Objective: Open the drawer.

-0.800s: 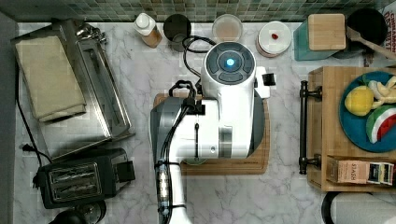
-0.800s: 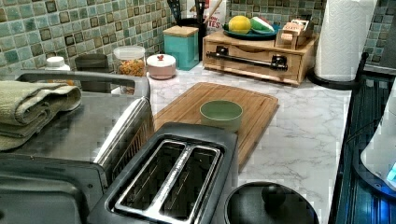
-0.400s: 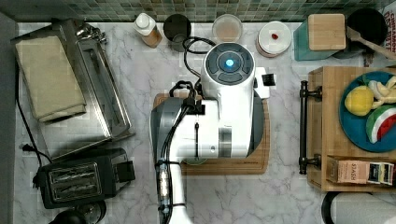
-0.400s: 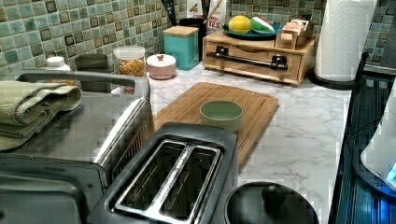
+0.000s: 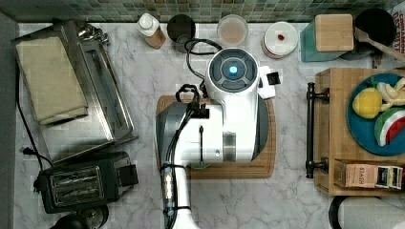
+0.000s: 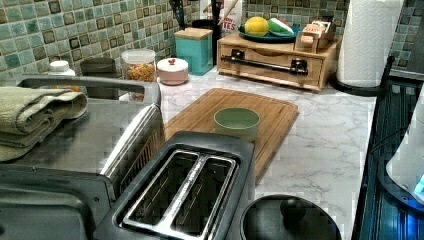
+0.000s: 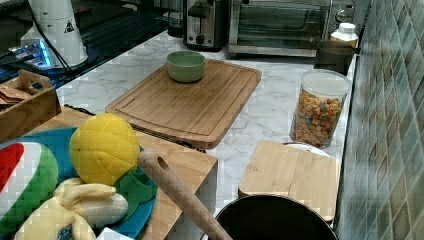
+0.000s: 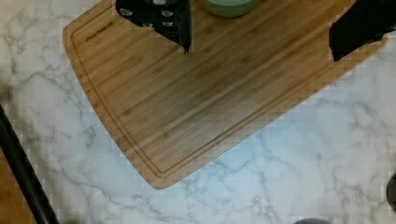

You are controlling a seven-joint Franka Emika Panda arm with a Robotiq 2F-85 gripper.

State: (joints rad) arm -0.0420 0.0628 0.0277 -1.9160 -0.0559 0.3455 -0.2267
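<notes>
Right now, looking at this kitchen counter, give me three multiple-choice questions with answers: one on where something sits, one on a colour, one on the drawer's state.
1. Where is the green bowl?
A. on the cutting board
B. inside the toaster
C. on the blue plate

2. What colour is the drawer's bar handle?
A. white
B. black
C. red

3. What state is the drawer in?
A. pulled fully out
B. removed
C. closed

Answers: 1 A, the left view shows the bowl resting on the board. 2 B, the top view shows a black bar. 3 C, the left view shows its front flush with the wooden box.
</notes>
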